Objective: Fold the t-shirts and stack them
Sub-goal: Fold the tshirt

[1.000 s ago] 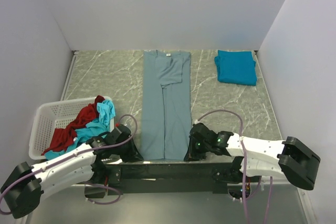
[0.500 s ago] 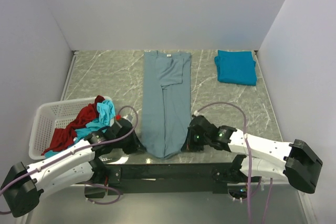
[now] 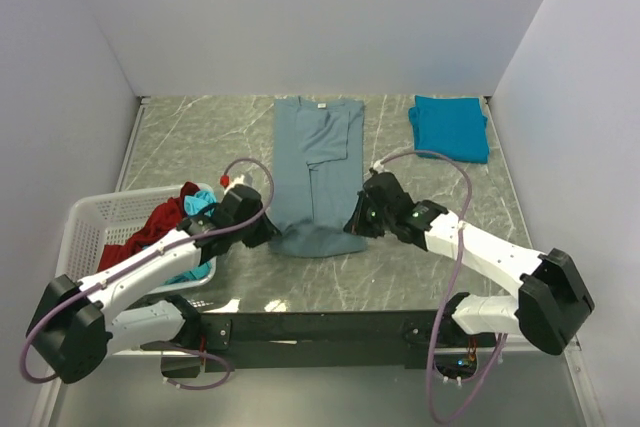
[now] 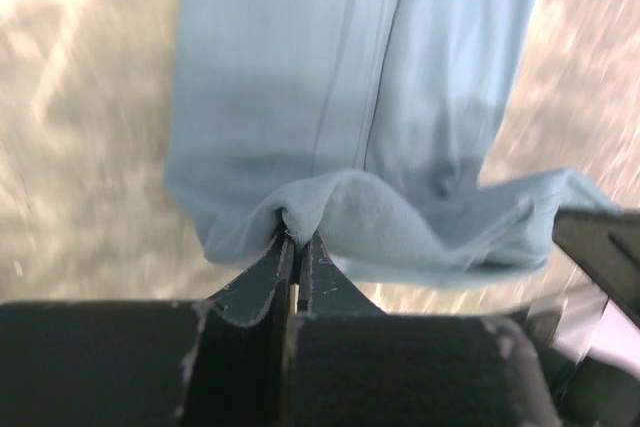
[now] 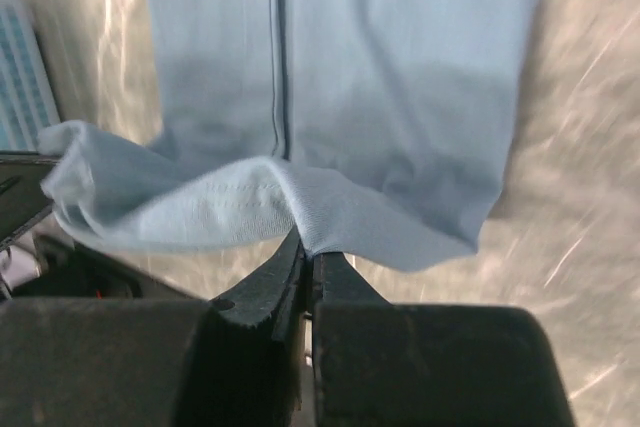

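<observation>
I am mid-fold on the grey-blue t-shirt [image 3: 318, 162], laid lengthwise at the table's centre. The left gripper [image 3: 270, 235] and right gripper [image 3: 351, 227] each pinch a raised hem corner, which I judge must go next to the collar. The laundry basket [image 3: 95, 215], at left, holds more shirts. The folded teal t-shirt [image 3: 450, 129] lies well clear at far right.

Left gripper [image 3: 266, 233] clamped tight, right gripper [image 3: 352, 227] likewise

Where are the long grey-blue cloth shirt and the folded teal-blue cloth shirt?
long grey-blue cloth shirt [image 3: 315, 175], top external view, its flat middle.
folded teal-blue cloth shirt [image 3: 450, 129], top external view, its middle.
</observation>
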### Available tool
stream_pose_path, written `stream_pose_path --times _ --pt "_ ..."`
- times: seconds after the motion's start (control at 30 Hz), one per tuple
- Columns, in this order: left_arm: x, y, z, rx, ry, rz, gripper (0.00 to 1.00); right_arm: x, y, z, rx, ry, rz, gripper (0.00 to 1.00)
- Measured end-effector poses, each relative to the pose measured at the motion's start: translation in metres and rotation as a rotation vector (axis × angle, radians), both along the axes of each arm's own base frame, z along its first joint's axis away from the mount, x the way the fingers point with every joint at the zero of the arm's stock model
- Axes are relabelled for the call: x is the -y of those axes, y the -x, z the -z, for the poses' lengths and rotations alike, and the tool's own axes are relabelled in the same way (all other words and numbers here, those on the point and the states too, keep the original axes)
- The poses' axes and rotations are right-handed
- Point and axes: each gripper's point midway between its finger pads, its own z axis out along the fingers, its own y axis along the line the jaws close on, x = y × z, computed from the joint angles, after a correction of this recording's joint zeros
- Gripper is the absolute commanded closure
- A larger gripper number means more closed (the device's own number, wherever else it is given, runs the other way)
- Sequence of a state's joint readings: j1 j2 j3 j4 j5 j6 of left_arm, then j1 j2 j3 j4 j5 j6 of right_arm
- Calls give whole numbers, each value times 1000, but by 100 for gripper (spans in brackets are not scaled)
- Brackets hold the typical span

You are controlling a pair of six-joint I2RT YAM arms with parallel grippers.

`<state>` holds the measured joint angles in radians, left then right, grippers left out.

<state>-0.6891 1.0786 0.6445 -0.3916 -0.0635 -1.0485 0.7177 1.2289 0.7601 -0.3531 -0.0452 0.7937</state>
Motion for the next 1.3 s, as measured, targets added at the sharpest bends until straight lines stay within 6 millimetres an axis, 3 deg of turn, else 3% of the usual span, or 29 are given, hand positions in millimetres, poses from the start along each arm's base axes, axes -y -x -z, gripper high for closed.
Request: stream_pose_path --times 0.23,0.57,0.87,1.3 --pt "-9 -55 -18 86 -27 -78 99 3 -51 -20 80 45 48 100" --pt "-12 -111 -43 177 -73 -105 99 4 -106 -27 110 88 78 100" --pt "-17 -145 -32 166 -118 -111 99 2 -136 -22 92 102 80 100" --pt "-8 -173 -4 118 -128 -42 99 11 -154 -4 42 116 103 100"
